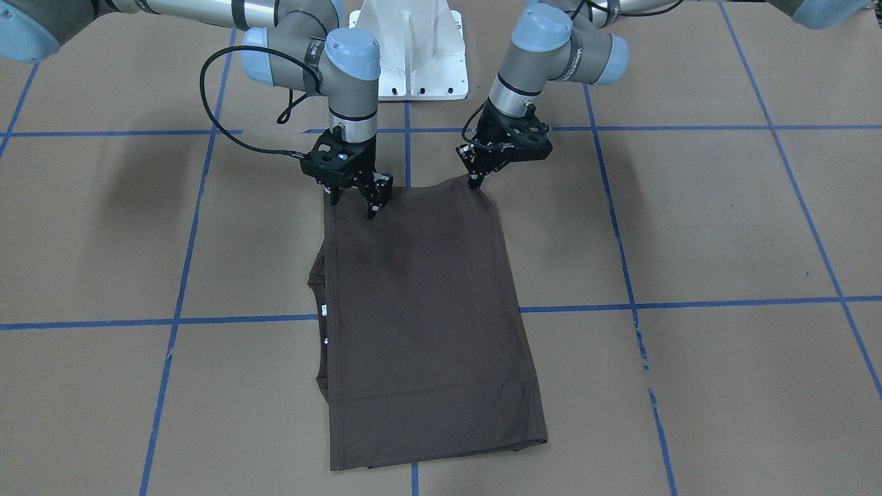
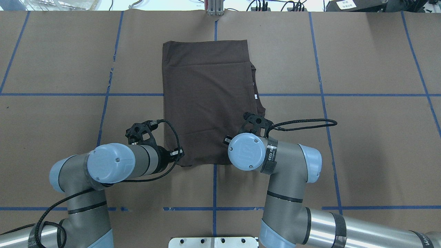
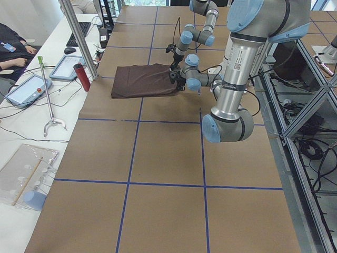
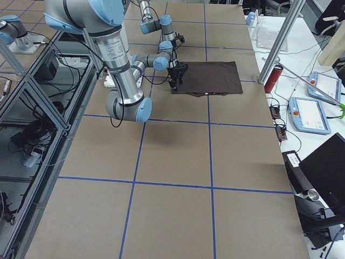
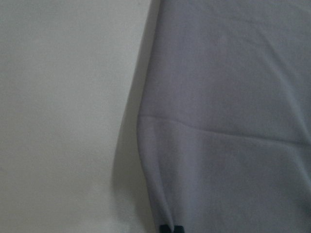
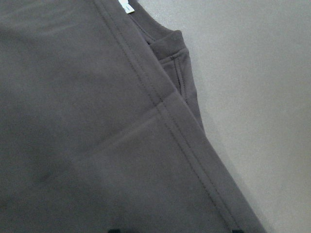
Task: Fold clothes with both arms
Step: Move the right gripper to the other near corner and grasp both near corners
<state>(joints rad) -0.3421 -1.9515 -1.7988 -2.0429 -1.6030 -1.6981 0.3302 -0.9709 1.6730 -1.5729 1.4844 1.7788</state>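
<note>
The dark brown T-shirt lies folded into a long rectangle on the table, also in the overhead view. Its white neck tags peek out at one long edge. My left gripper is shut on the shirt's near corner, which is lifted slightly; the left wrist view shows the shirt's edge running to the closed tips. My right gripper is open, fingers spread over the other near corner. The right wrist view shows hem seams and a sleeve below it.
The white pedestal base stands behind the grippers. Blue tape lines grid the brown table cover. A cable loop hangs off the right wrist. A red cylinder and a metal post stand beyond the shirt's far end.
</note>
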